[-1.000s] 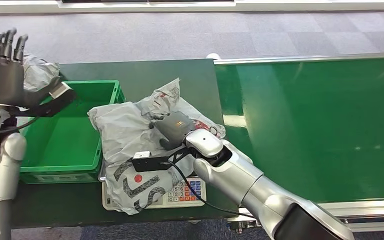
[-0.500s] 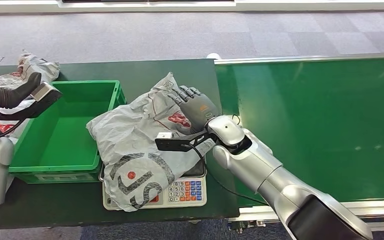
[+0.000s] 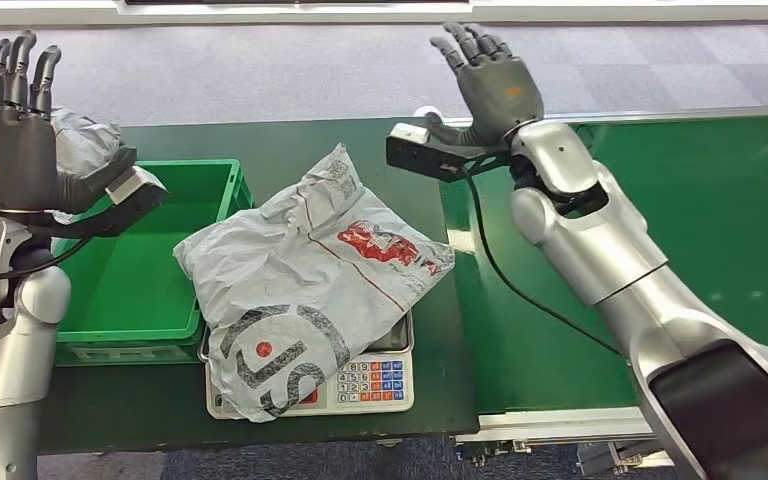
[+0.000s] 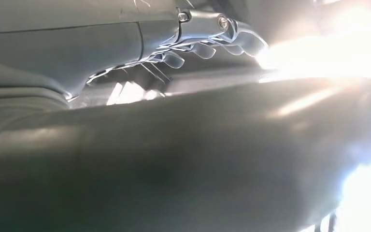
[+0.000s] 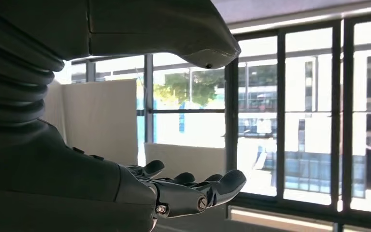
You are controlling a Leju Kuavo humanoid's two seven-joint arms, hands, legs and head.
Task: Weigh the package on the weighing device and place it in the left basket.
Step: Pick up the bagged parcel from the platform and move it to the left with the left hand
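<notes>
A crumpled grey plastic package [image 3: 305, 285] with black and red print lies over the weighing scale [image 3: 365, 385], covering most of its pan; the keypad shows at the front. The green basket [image 3: 135, 265] sits just left of it, with nothing inside. My right hand [image 3: 490, 80] is raised high above the table's far edge, fingers spread and holding nothing; in the right wrist view the right hand [image 5: 174, 191] points at windows. My left hand [image 3: 10, 135] is lifted over the basket's left rim, fingers upright and apart, holding nothing.
Another grey package [image 3: 85, 140] lies behind the basket at the far left. A green conveyor belt [image 3: 640, 250] with metal rails runs along the right. Grey carpet lies beyond the dark green table [image 3: 270, 150].
My right hand has let go of the package and risen up and away to the far right. The package now rests on the scale. My left hand has stayed about where it was with fingers upright.
</notes>
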